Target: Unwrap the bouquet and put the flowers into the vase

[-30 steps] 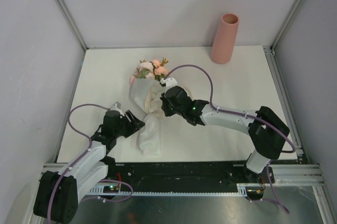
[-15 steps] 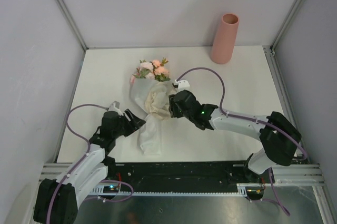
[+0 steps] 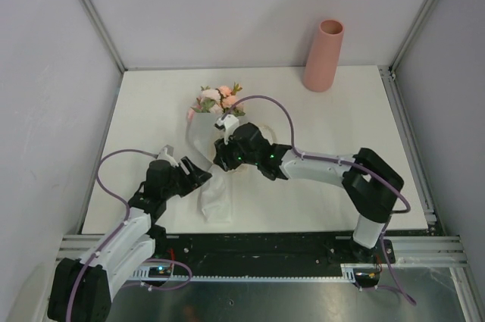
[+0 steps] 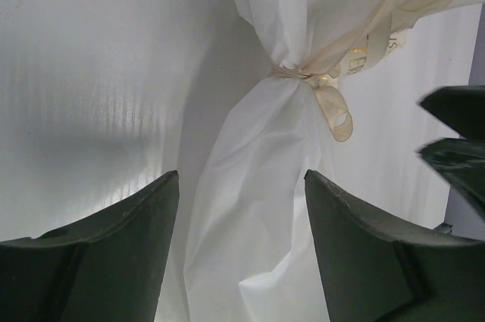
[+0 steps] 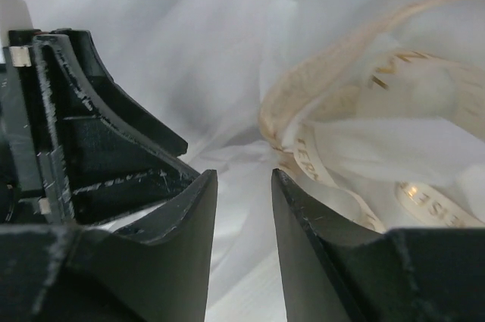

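Top external: white table [image 3: 341, 117], grey walls [image 3: 227, 11]; left jaws spread, right jaws parted, at bouquet [image 3: 201, 123].

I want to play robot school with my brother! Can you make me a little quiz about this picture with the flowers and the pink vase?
1. True or false: the vase is lying on its side.
2. What is tied around the white paper? A) a cream ribbon B) a rubber band C) a black cable
3. Which gripper has its jaws open on either side of the paper, below the knot?

Key:
1. False, it stands upright.
2. A.
3. The left gripper.
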